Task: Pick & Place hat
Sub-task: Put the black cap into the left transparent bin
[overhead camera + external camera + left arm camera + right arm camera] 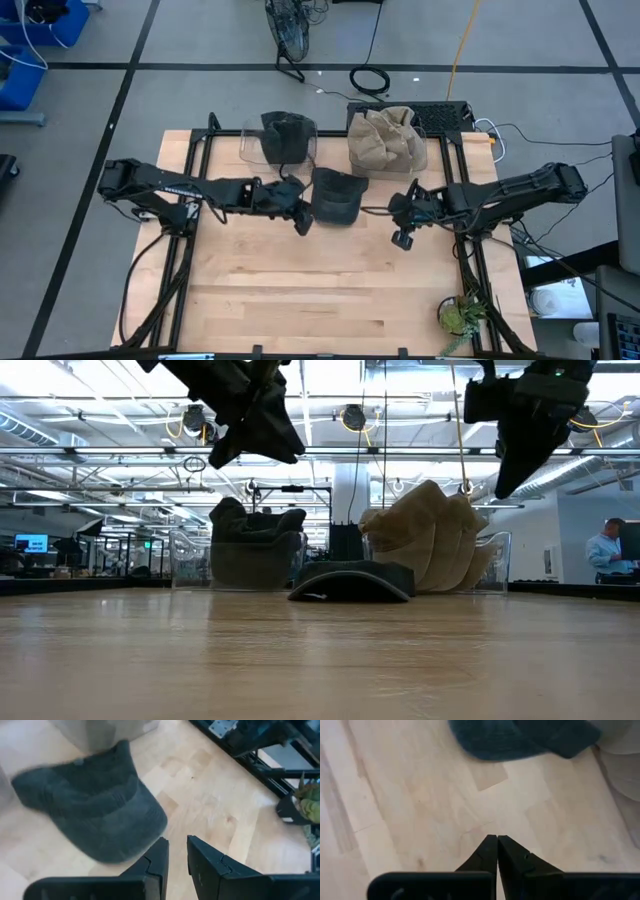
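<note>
Pincers (403,240) (303,224) either side of dark cap (336,196), brim toward table's near edge.

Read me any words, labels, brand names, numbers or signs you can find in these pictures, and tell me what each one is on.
No text can be read in any view.
The dark hat shows no logo or label.
The screens in the room behind the table are too small and blurred to read.
</note>
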{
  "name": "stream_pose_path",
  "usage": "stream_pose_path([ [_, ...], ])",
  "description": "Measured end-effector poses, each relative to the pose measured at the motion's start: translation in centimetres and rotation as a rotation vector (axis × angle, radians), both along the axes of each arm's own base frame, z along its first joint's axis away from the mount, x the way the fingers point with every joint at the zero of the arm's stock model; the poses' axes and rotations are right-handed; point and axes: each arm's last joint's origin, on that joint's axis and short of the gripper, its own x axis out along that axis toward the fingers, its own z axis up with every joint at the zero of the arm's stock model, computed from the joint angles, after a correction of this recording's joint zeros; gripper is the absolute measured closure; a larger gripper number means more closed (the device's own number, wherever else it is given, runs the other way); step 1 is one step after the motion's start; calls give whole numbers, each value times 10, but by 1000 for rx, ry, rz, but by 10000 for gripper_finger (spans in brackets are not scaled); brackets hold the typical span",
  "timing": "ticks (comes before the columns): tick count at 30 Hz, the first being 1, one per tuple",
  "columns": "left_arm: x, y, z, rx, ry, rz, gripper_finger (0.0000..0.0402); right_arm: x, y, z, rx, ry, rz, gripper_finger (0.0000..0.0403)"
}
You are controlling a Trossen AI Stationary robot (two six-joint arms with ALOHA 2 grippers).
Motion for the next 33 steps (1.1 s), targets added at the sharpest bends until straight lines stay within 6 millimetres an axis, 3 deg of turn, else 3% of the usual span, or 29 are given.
stream_pose_path([
  [6,4,-12,1,-87,-24,115,330,-1,11,0,1,-5,43,401],
  [13,40,-17,13,-13,54,118,330,-1,13,1,1,-17,58,401],
  [20,71,1,22,72,129,142,330,1,13,2,-2,-37,67,402],
  [28,72,31,31,55,91,192,329,1,13,1,2,-33,60,402],
  [33,74,47,25,-3,107,193,329,1,13,1,1,-32,60,402],
])
